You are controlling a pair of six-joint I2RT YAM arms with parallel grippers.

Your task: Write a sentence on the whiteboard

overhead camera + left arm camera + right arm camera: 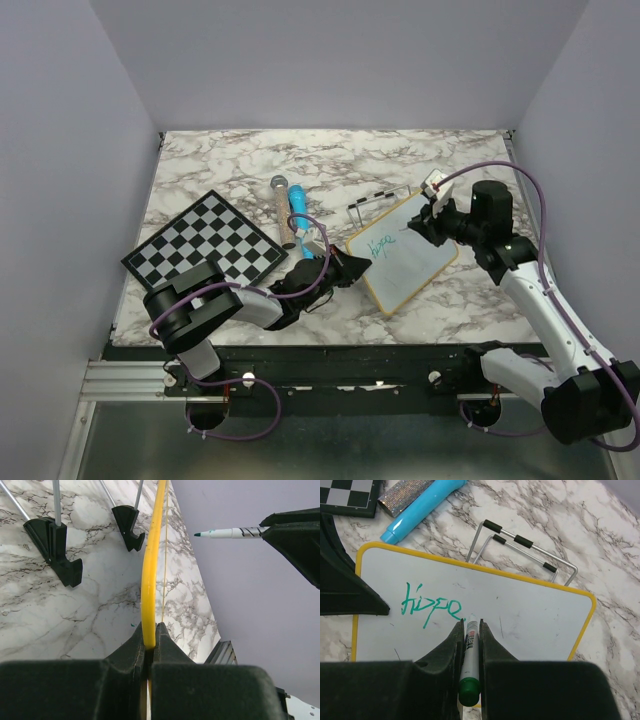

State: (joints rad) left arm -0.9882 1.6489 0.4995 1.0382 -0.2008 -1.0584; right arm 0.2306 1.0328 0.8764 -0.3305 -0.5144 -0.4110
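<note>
Right gripper [470, 630] jaws are narrow and clamped on a green marker [468, 655], cap end back towards the camera, tip pointing forward at the whiteboard [535, 615]. The tip sits just right of the last letter of the sentence [431, 605]. Only one green word is there, reading about "Hope", on the board's left half. The left wrist view shows the marker tip with a gap from the board's edge, so it looks off the surface.

Left gripper [150, 640] jaws are pinched tight on the board's yellow rim, seen edge-on. In the top view that grip is on the board's left edge, close to the far-left corner.

The board sits right of centre on the marble table [250, 160], skewed, between the two grippers. A wire stand [525, 545] with black feet is just behind it. A blue pen-like thing [420, 507] and a glittery silver item [402, 497] lie past the board's far-left corner. The chessboard [205, 245] is on the table's left, apart from the board.
</note>
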